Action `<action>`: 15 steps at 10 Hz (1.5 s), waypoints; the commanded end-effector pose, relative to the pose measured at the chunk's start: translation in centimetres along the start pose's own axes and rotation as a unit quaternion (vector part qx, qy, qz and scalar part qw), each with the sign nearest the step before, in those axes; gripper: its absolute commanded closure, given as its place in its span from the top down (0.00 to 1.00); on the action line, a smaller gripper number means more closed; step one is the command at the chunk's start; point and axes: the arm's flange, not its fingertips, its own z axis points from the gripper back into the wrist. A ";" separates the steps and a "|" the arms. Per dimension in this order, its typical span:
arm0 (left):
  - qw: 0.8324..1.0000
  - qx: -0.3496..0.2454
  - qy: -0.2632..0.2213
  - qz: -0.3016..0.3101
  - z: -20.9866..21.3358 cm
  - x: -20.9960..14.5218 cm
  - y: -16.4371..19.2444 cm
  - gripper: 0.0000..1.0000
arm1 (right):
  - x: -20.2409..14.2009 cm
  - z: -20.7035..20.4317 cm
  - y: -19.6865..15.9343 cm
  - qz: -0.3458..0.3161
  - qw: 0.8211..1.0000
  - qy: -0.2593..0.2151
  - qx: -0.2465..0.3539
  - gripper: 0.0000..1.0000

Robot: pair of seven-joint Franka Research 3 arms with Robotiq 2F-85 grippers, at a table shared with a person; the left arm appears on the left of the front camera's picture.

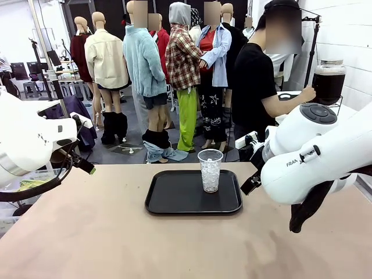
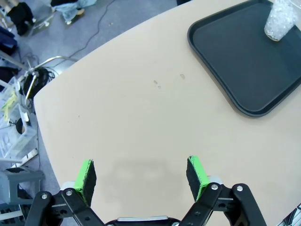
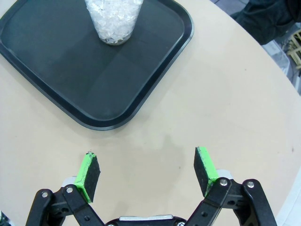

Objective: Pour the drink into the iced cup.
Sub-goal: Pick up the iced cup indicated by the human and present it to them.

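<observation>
The iced cup (image 1: 210,170), clear plastic and packed with ice, stands upright on the right half of a black tray (image 1: 174,196) in the middle of the table. The drink (image 1: 328,85), dark brown in a lidded glass jar, is far back on the right, with a person's hand (image 1: 306,93) on the jar. My left gripper (image 2: 141,174) hovers open over bare table, with the tray (image 2: 235,61) and cup (image 2: 281,21) ahead to its right. Hovering just off the tray's (image 3: 70,75) corner, my right gripper (image 3: 147,173) is open and holds nothing; the cup (image 3: 114,19) is ahead.
My white left arm (image 1: 29,139) hangs over the table's left edge and my right arm (image 1: 325,157) over its right side. A person in black (image 1: 256,87) stands behind the far right corner. Clear bins (image 2: 11,136) sit on the floor beside the table's edge.
</observation>
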 end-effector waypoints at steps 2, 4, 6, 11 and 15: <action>1.000 0.002 0.009 -0.002 0.4 0.1 0.1 1.00 | 0.0 0.0 0.1 0.000 1.000 0.000 0.000 1.00; 1.000 0.002 0.009 -0.002 0.4 0.1 0.1 1.00 | 0.0 0.0 0.1 0.000 1.000 0.000 0.000 1.00; 1.000 0.002 0.009 -0.002 0.4 0.1 0.1 1.00 | 0.0 0.0 0.1 0.000 1.000 0.000 0.000 1.00; 1.000 0.002 0.009 -0.002 0.4 0.1 0.1 1.00 | 0.0 0.0 0.1 0.000 1.000 0.000 0.000 1.00; 1.000 0.002 0.009 -0.002 0.4 0.1 0.1 1.00 | 0.0 0.0 0.1 0.000 1.000 0.000 0.000 1.00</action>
